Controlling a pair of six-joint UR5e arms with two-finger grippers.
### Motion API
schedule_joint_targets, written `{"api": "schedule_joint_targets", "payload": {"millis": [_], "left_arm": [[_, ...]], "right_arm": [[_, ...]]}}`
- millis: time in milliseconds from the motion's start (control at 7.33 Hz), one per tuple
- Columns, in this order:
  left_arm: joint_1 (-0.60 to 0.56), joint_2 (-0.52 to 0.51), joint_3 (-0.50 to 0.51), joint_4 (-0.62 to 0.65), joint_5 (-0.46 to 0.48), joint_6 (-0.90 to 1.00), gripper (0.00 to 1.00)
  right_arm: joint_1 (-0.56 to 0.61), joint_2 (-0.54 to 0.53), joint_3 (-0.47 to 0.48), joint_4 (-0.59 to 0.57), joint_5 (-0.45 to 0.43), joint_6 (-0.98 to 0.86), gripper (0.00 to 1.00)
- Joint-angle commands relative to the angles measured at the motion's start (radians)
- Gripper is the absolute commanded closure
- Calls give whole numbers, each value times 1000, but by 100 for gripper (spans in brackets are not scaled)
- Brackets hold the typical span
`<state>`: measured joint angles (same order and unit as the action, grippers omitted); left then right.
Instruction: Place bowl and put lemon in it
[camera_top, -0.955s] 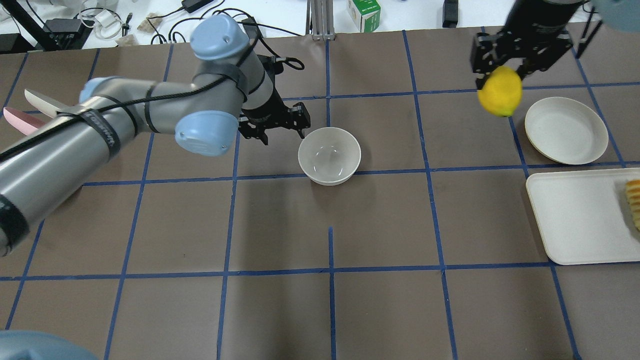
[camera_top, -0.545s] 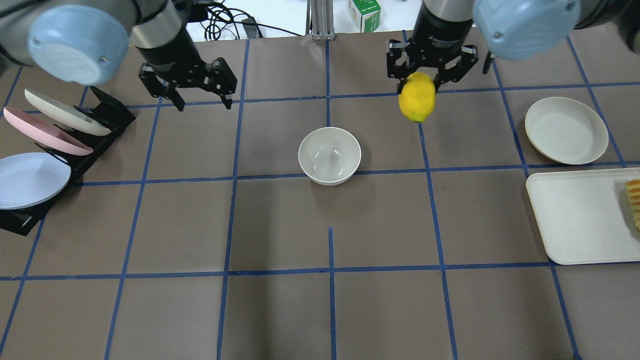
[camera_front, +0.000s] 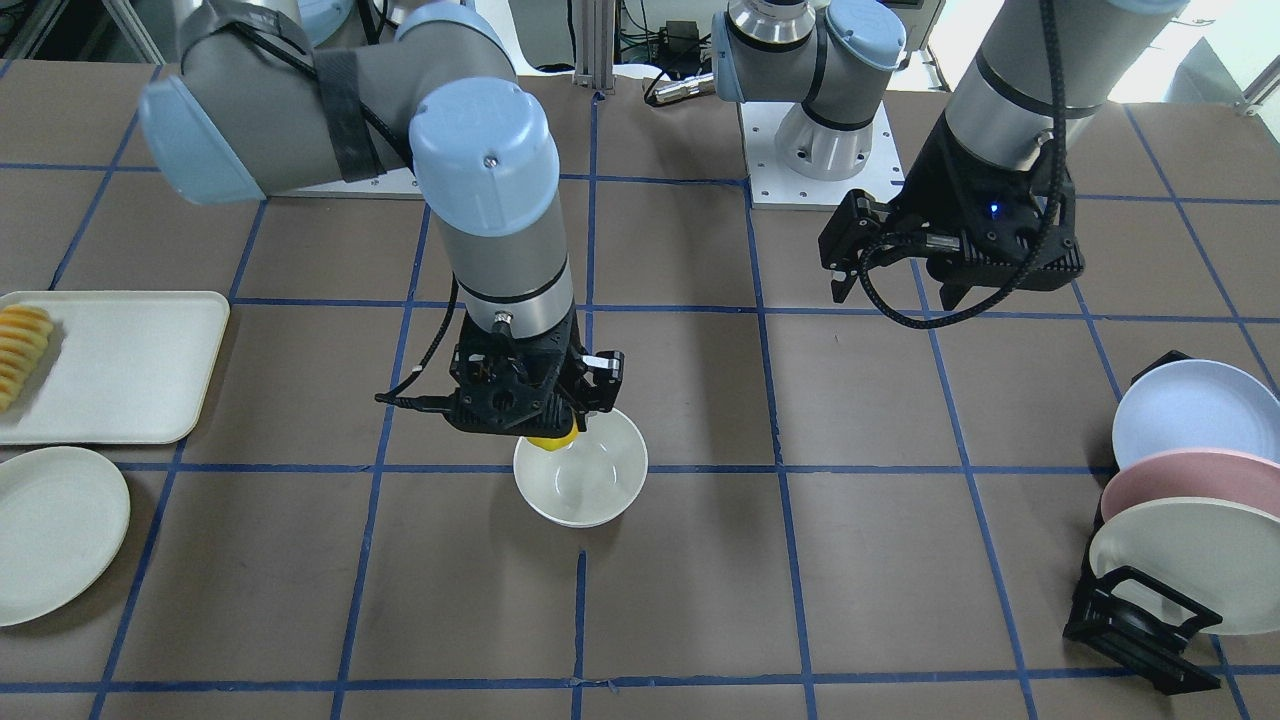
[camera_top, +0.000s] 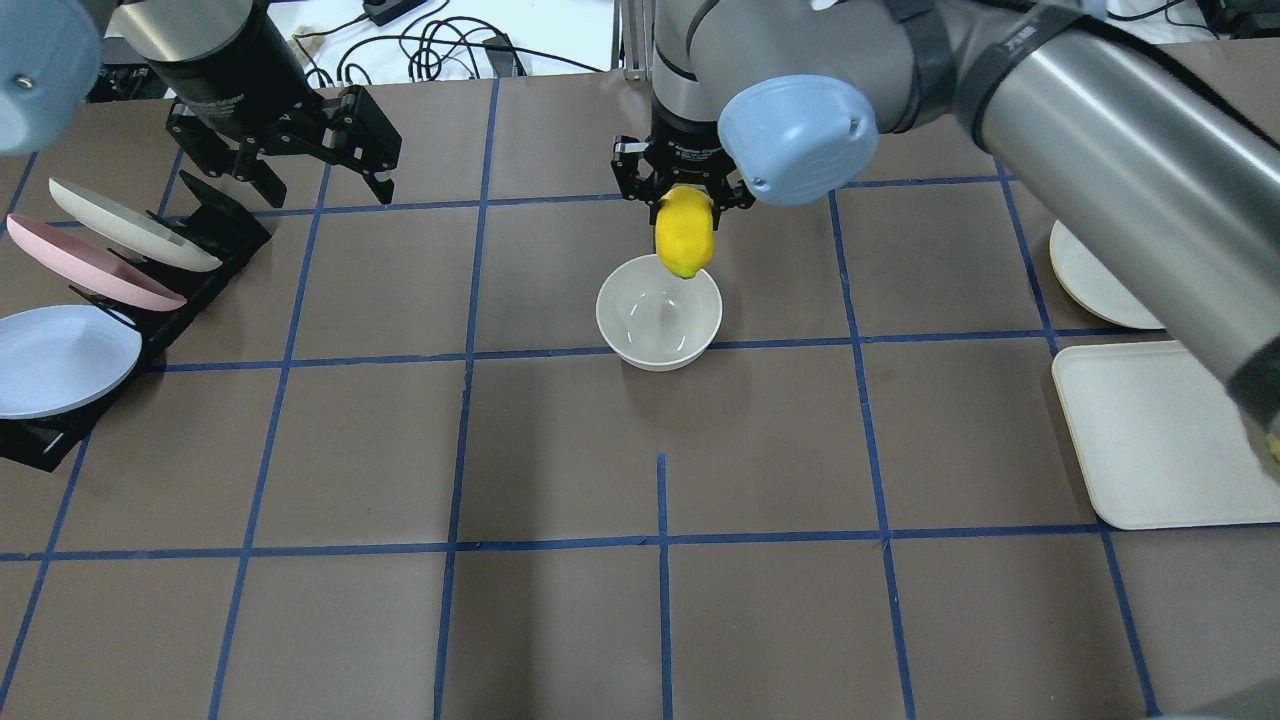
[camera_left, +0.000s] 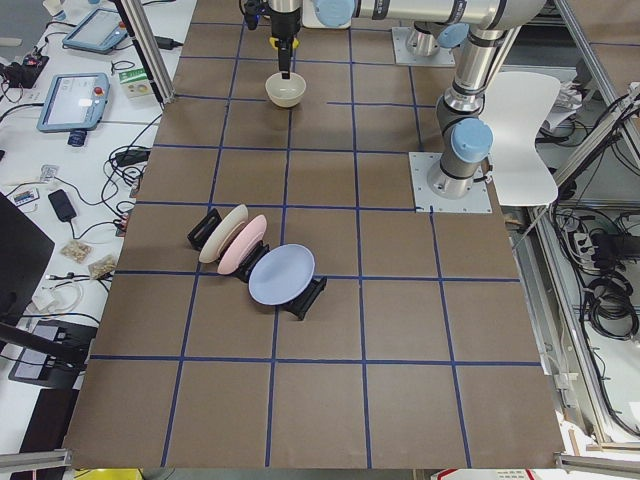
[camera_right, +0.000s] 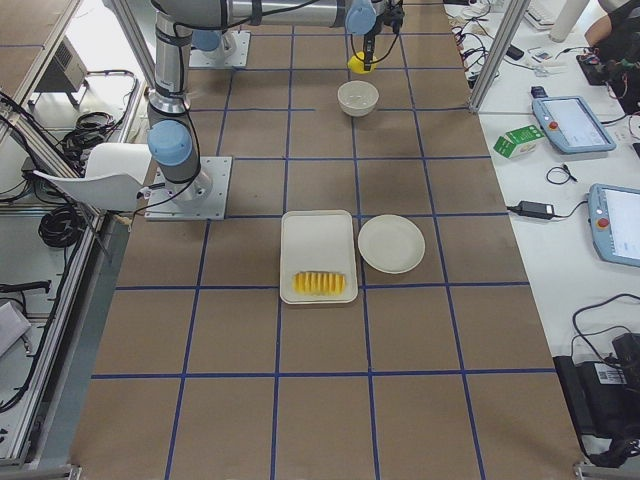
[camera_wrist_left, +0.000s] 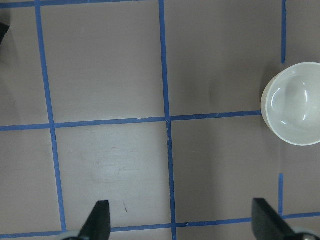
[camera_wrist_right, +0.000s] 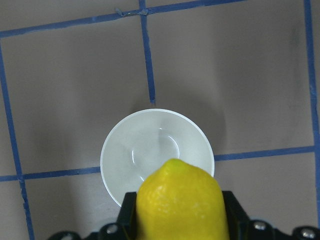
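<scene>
The off-white bowl (camera_top: 658, 312) stands upright and empty at the table's middle; it also shows in the front view (camera_front: 581, 478), the left wrist view (camera_wrist_left: 295, 110) and the right wrist view (camera_wrist_right: 155, 155). My right gripper (camera_top: 683, 200) is shut on the yellow lemon (camera_top: 684, 233) and holds it above the bowl's far rim. The lemon fills the bottom of the right wrist view (camera_wrist_right: 181, 202) and shows as a sliver in the front view (camera_front: 551, 441). My left gripper (camera_top: 290, 160) is open and empty, raised at the far left near the plate rack, well apart from the bowl.
A black rack (camera_top: 215, 225) with pastel plates (camera_top: 60, 355) stands at the left edge. A shallow cream plate (camera_front: 50, 530) and a white tray (camera_top: 1160, 435) with a ridged bread roll are on the right side.
My right gripper has carried the lemon leftward, from the far right to over the bowl. My left gripper has drawn back from the bowl to the far left, open.
</scene>
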<state>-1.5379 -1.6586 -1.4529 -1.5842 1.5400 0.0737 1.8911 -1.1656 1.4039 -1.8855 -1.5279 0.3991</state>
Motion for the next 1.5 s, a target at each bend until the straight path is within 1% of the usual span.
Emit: {"api": "schedule_joint_targets", "payload": {"millis": [0,136,409,682,818,955,1091,1227,1364], "left_arm": [[-5,0,-21,9,-12,0,0],[-5,16,-26,9,-9,1,0],[-5,19,-29,9,-11,8,0],[-5,19,-27,10,-11,9,0],[-5,20,-29,10,-12,11,0],[-5,20,-29,10,-12,11,0],[-5,20,-29,10,-12,11,0],[-5,20,-29,10,-12,11,0],[-5,20,-29,10,-11,11,0]], "right_arm": [[8,116,23,-102,12,-37,73],[10,169,33,-168,6,-42,72],[13,173,65,-161,11,-51,72],[13,173,101,-178,11,-51,71],[13,173,102,-178,6,-51,55],[11,175,103,-175,0,-62,1],[10,165,93,-165,3,-80,0],[5,118,78,-165,8,-89,0],[-13,36,73,-127,0,-142,0]]}}
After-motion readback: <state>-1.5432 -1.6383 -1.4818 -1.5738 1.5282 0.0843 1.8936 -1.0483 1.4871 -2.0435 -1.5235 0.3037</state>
